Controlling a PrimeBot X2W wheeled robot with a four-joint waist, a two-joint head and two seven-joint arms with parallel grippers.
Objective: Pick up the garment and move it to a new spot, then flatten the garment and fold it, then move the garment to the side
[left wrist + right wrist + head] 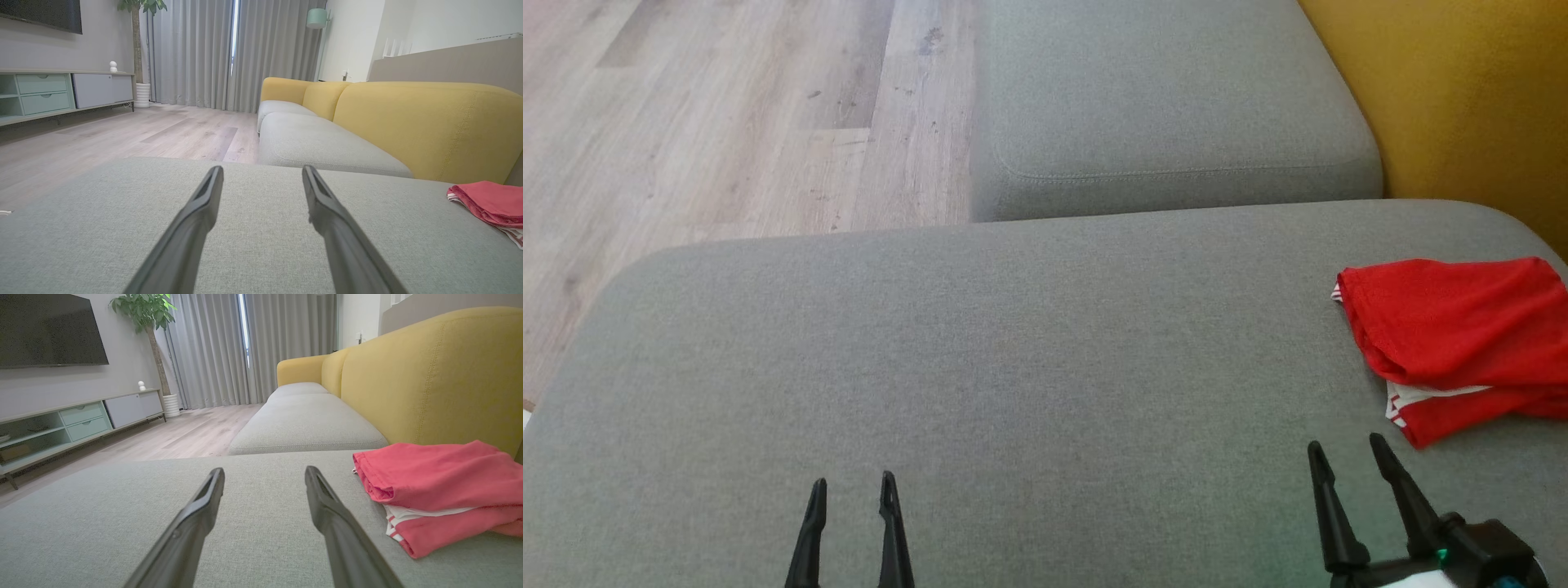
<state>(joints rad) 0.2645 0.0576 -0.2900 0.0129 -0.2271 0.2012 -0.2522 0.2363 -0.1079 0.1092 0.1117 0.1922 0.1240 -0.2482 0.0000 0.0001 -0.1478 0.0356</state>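
Left gripper [854, 480]: fingers spread, nothing between them. It sits bottom center-left of the head frame, over bare grey fabric.

Right gripper [1345, 445]: fingers also spread and empty, bottom right of the head frame. Tips are just short of the garment, with a gap and no contact.

Red garment [1454, 343]: folded into a compact stack, with white striped trim showing at its lower-left corner. It lies at the right edge of the head frame on the near grey seat cushion [1013, 367], and the frame cuts off its right side. In the right wrist view it is right of the fingers, close under the yellow backrest [1462, 98].

Open room: the near cushion is bare from the garment across to its rounded left edge, which drops to the wood floor [727, 122]. Its far edge butts a second grey seat cushion [1168, 98] at upper center. The backrest bounds the upper right.

Beyond, in the wrist views: open floor runs to a TV console [81, 416] at left, with a wall TV [49, 330] above it. A potted plant [143, 310] and grey curtains [229, 347] are at top center.
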